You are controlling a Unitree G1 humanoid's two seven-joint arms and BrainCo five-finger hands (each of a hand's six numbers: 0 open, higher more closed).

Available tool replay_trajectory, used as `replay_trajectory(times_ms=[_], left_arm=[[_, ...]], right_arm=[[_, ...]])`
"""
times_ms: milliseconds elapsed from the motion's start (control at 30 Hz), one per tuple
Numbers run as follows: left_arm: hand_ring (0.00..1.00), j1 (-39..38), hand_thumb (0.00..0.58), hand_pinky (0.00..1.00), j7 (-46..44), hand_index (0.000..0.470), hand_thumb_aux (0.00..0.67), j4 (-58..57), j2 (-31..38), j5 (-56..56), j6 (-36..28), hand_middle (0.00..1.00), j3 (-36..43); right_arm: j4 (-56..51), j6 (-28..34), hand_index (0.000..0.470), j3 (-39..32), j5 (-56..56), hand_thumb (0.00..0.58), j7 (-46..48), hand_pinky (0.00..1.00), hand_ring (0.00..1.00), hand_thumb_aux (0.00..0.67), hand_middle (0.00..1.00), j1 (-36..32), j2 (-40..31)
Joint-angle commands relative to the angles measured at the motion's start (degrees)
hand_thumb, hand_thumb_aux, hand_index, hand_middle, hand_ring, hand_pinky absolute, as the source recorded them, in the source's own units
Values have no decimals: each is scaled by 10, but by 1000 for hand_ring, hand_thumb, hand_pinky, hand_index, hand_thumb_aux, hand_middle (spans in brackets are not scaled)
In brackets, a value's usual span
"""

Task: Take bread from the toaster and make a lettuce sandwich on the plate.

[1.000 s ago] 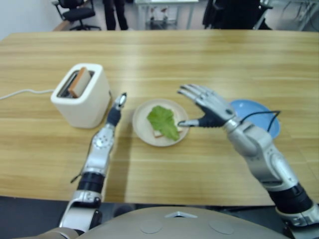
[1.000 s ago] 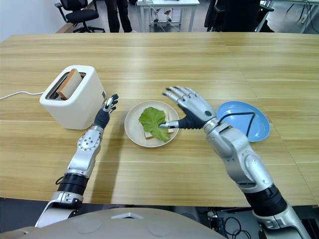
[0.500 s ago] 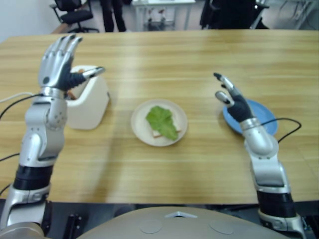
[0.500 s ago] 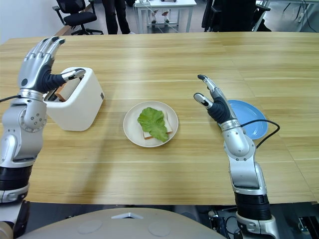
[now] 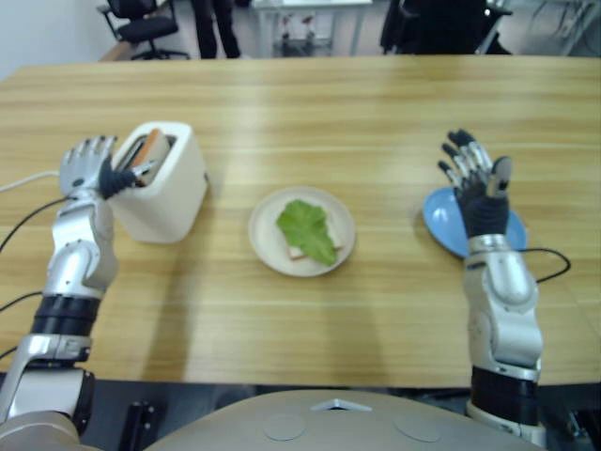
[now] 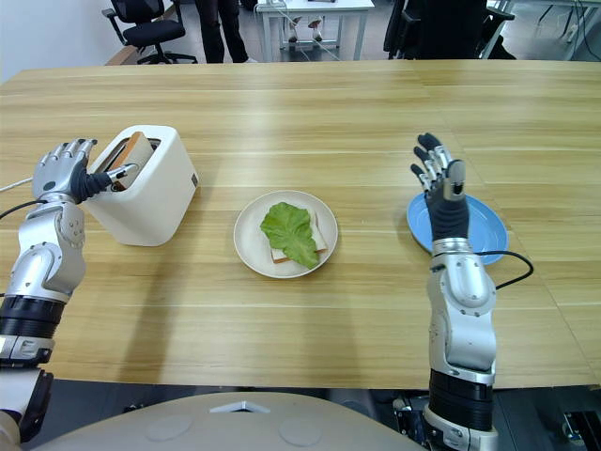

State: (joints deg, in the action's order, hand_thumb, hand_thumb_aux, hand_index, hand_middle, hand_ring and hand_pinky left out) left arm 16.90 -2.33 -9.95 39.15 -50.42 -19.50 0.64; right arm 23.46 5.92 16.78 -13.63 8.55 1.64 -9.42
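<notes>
Surface: a long light-wood plank table (image 6: 310, 113), its grain running side to side. Room behind: a black office chair (image 6: 141, 23) and a white table (image 6: 315, 7) are seen beyond the far edge.

Item 1: a white box-shaped toaster (image 6: 155, 193), set just beside the left hand (image 6: 64, 171). A brown slice of toasted bread (image 6: 138, 148) stands upright in its slot. The left fingers are held upright and loosely spread, nothing grasped. The thumb (image 6: 120, 173) is stretched toward the slot, its tip close under the slice. Whether slice and thumb touch cannot be told.

Item 2: a round cream plate (image 6: 246, 246), placed between the two hands and well apart from both sets of fingers. A pale bread slice (image 6: 322, 240) lies on it, mostly covered by a green lettuce leaf (image 6: 289, 232).

Item 3: a round blue plate (image 6: 484, 240), partly hidden behind the right hand (image 6: 443, 193). That hand is raised with fingers pointing up and fanned apart, nothing held.
</notes>
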Motion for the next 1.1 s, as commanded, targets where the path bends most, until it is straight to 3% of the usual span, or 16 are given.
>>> replay_trajectory(times_ms=[33, 100, 133, 167, 200, 233, 267, 300, 333, 733, 900, 1100], left_arm=[[0, 11, 0, 0, 3, 0, 0, -32, -6, 19, 4, 0, 14], [0, 14, 0, 0, 4, 0, 0, -41, -6, 25, 4, 0, 18], [0, 15, 248, 0, 4, 112, 163, -46, -6, 28, 5, 0, 20], [192, 17, 456, 192, 6, 247, 360, -50, -6, 30, 6, 192, 21], [192, 18, 456, 192, 6, 247, 360, -55, -6, 33, 7, 192, 23], [376, 18, 491, 376, 6, 280, 407, -59, -6, 37, 9, 376, 25], [655, 18, 546, 655, 10, 348, 507, -60, -6, 42, 11, 655, 25], [929, 17, 580, 929, 13, 460, 670, -60, -6, 46, 12, 929, 25], [1000, 17, 580, 1000, 14, 460, 670, -60, -7, 51, 12, 1000, 23], [1000, 15, 580, 1000, 97, 460, 670, 15, -18, 103, 56, 1000, -21], [1000, 2, 580, 1000, 175, 460, 670, 142, -34, 153, 116, 1000, -107], [1000, -8, 580, 1000, 185, 460, 670, 246, -40, 195, 149, 1000, -186]], right_arm=[[7, 20, 0, 1, -12, 0, -4, 0, 0, 0, 0, 0, -4], [7, 21, 0, -3, -11, 0, -7, 0, 0, 0, 0, 2, -4], [7, 22, 0, -4, -10, 0, -7, 0, 0, 0, 0, 3, -4], [6, 22, 0, -5, -10, 0, -8, 0, 0, 0, 0, 3, -5], [5, 22, 0, -6, -9, 0, -9, 0, 0, 0, 0, 3, -5], [5, 23, 0, -7, -8, 0, -10, 0, 0, 0, 0, 3, -6], [5, 23, 0, -7, -8, 0, -11, 0, 0, 0, 0, 4, -6], [6, 24, 0, -8, -7, 0, -12, 0, 0, 0, 0, 4, -7], [6, 25, 0, -8, -6, 0, -13, 0, 0, 0, 0, 4, -9], [-5, 24, 0, -17, 0, 0, -18, 0, 0, 0, 0, 9, -10], [-17, 21, 0, -22, 5, 0, -16, 0, 0, 0, 0, 9, -8], [-26, 15, 0, -31, 11, 0, -18, 0, 0, 0, 0, 13, -6]])
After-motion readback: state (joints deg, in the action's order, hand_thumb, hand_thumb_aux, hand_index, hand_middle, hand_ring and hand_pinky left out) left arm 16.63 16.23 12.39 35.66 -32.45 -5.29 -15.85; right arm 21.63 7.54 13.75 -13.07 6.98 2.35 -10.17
